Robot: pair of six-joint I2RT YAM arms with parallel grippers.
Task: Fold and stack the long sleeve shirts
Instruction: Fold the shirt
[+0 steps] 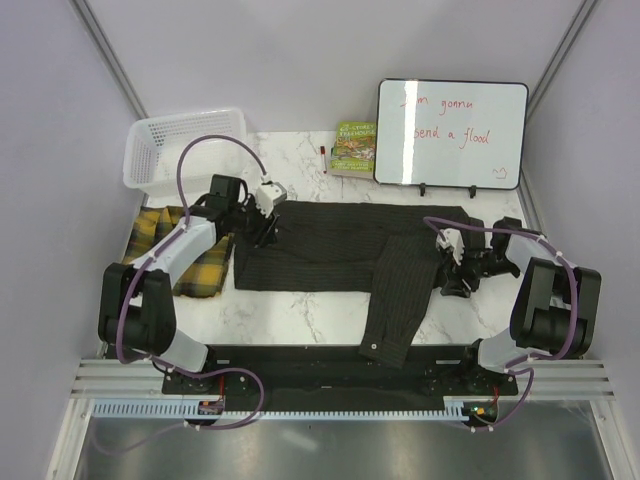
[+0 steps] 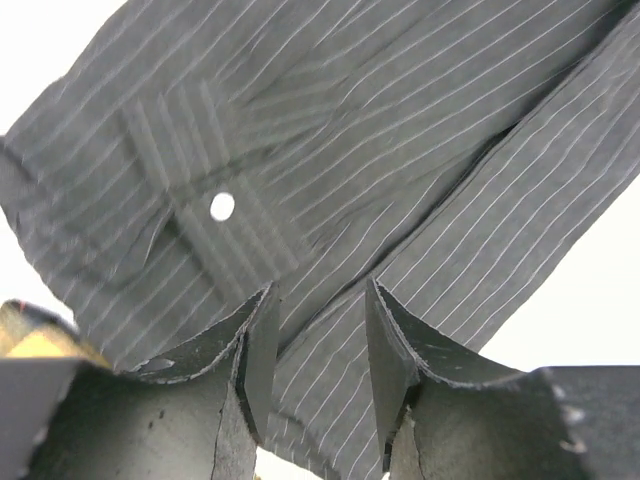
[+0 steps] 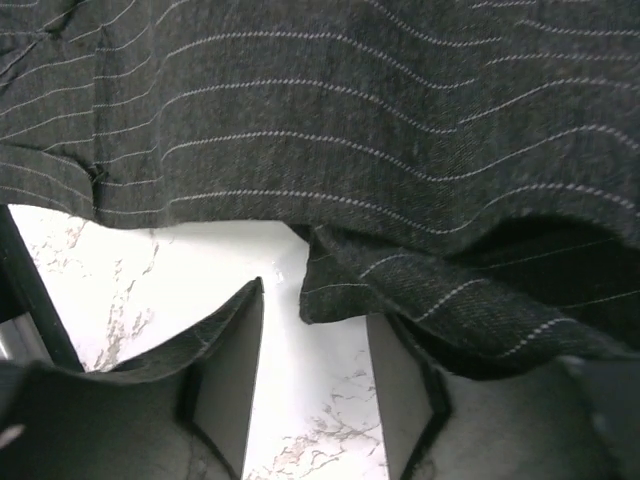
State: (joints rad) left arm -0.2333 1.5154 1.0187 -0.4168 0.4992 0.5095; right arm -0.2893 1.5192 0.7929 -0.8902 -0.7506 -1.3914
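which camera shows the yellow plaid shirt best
Top external: the yellow plaid shirt lies left of the pinstriped shirt, partly under the left arm. Left wrist catches only a yellow sliver; right wrist shows none of it.

The white marble table (image 1: 300,310) carries the dark pinstripe shirt (image 1: 330,250) at centre (one sleeve reaches toward 6 o'clock), the plaid shirt (image 1: 205,270) at 9 o'clock, a white basket (image 1: 150,150) at 10, a book (image 1: 353,148) at 12 and a whiteboard (image 1: 450,133) at 1.

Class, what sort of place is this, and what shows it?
Probably a robotics lab test cell: two robot arms bolted to a marble-topped table, plain partition walls, a handwritten whiteboard propped behind.
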